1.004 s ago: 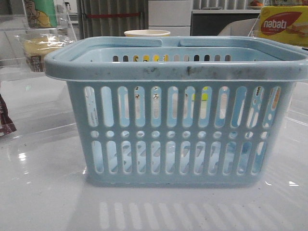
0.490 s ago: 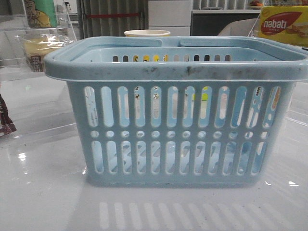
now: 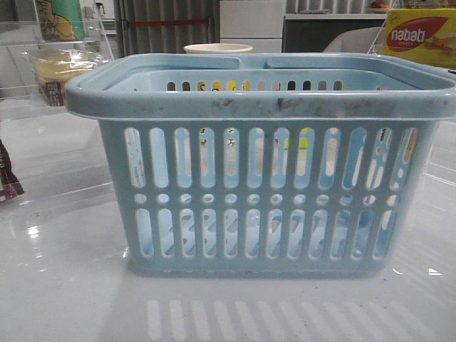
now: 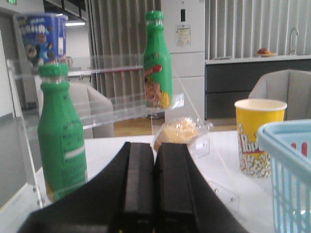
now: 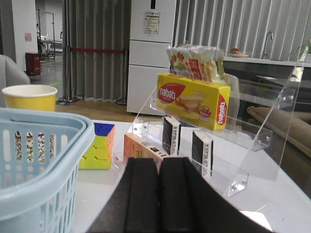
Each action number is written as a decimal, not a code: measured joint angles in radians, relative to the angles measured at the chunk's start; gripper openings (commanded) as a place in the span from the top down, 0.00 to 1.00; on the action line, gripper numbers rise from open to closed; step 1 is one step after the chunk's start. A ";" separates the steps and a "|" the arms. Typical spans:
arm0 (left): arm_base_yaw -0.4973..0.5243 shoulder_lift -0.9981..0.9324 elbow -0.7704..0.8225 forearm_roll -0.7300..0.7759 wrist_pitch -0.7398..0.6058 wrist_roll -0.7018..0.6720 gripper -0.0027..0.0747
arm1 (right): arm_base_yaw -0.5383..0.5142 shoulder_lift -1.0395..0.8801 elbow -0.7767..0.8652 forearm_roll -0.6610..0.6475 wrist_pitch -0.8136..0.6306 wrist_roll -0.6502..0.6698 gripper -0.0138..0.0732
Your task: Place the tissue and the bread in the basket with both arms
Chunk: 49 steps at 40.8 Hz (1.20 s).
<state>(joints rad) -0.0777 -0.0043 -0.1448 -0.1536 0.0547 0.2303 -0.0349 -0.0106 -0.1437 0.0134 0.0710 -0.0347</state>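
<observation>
White and glossy, the bench carries the light blue basket at its middle in the front view, standing upright with its handles folded down along the rim. Behind its far rim a yellow popcorn cup shows. The bread, a pale loaf in clear wrap, sits on a clear acrylic shelf at the far left, well apart from the basket. At the far right a yellow biscuit box rests on another clear stand.

The left claw is clenched, its two black fingers pressed together with nothing between them; past it lie the bread, two green bottles and the cup.

The right claw is likewise clenched on nothing. Beyond it stand a colour cube, small cartons and the biscuit box. Which item is the tissue I cannot tell.
</observation>
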 measured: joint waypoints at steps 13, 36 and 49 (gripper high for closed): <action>0.000 0.172 -0.404 0.000 0.206 0.000 0.85 | 0.000 0.147 -0.377 0.000 0.293 0.000 0.77; 0.000 0.536 -0.585 -0.007 0.580 0.000 0.85 | 0.000 0.588 -0.569 0.002 0.697 0.000 0.77; 0.000 0.660 -0.585 -0.007 0.585 0.000 0.45 | 0.000 0.760 -0.569 0.002 0.702 0.000 0.31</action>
<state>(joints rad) -0.0777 0.6562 -0.7293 -0.1610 0.6393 0.2303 -0.0349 0.7491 -0.7122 0.0152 0.7725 -0.0347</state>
